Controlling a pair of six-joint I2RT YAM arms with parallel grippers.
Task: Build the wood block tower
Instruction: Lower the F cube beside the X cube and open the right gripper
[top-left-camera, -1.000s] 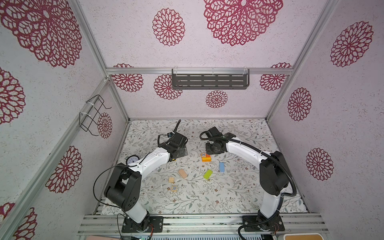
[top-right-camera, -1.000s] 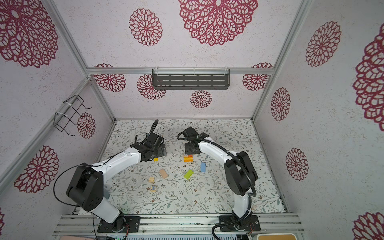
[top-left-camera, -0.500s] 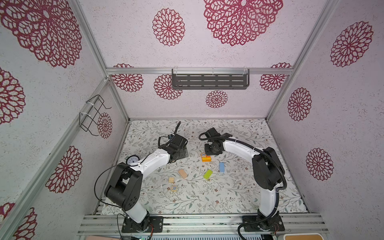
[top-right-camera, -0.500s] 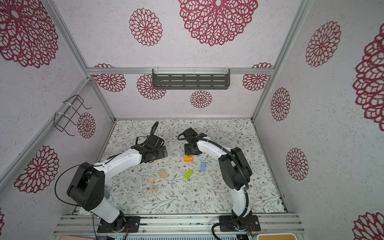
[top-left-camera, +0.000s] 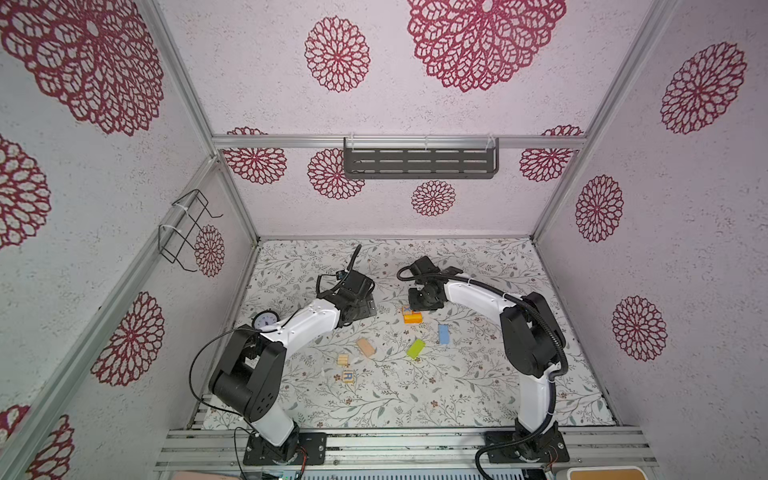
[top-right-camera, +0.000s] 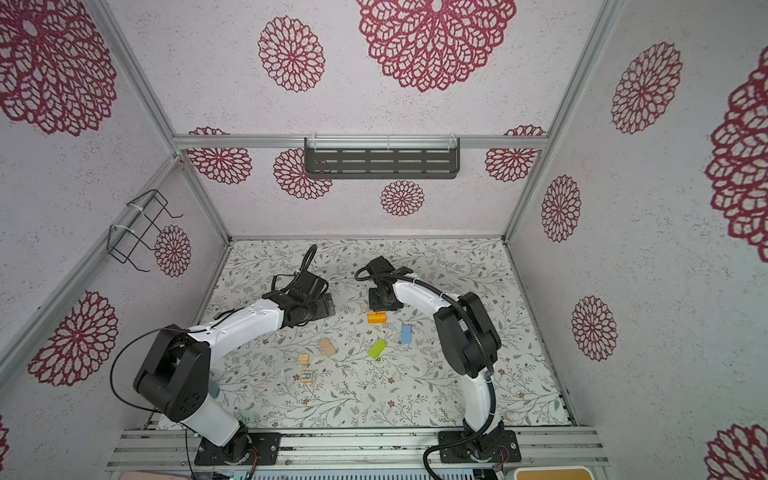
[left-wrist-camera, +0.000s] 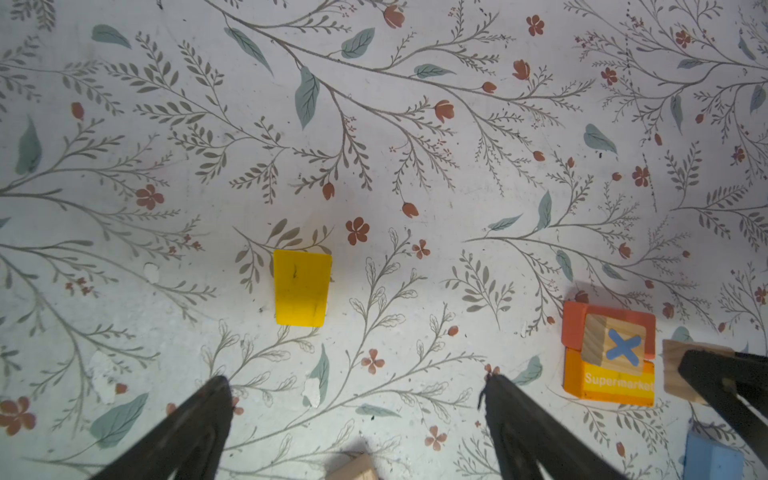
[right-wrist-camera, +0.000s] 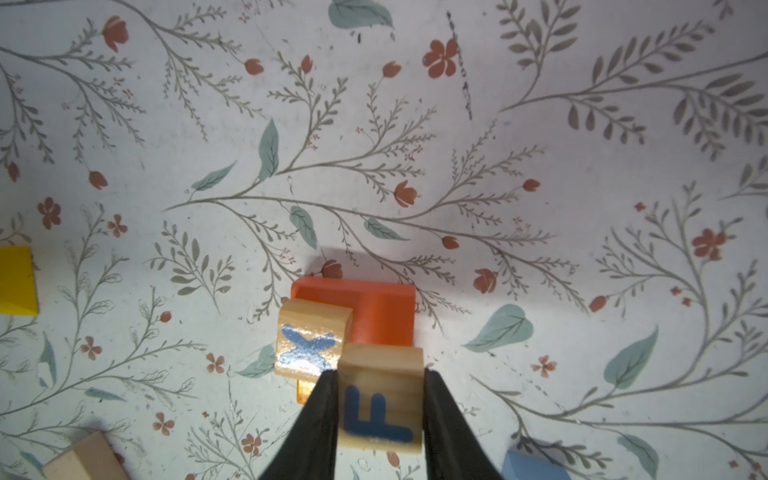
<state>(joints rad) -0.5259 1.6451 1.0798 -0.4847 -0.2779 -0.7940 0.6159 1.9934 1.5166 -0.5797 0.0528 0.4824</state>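
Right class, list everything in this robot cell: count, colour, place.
lettered cubes: three, wood; X cube atop orange block, F cube gripped, R cube front
small wood cube: one, beside R cube
orange block: one, centre
Supermarket block: one, orange-yellow, beside it
yellow block: one, by left gripper
tan block, green block, blue block: one each, middle
clock: one, white, left edge
shelf: one, grey, back wall
wire rack: one, black, left wall
table: one, floral
left gripper: black, open
right gripper: black, shut on F cube
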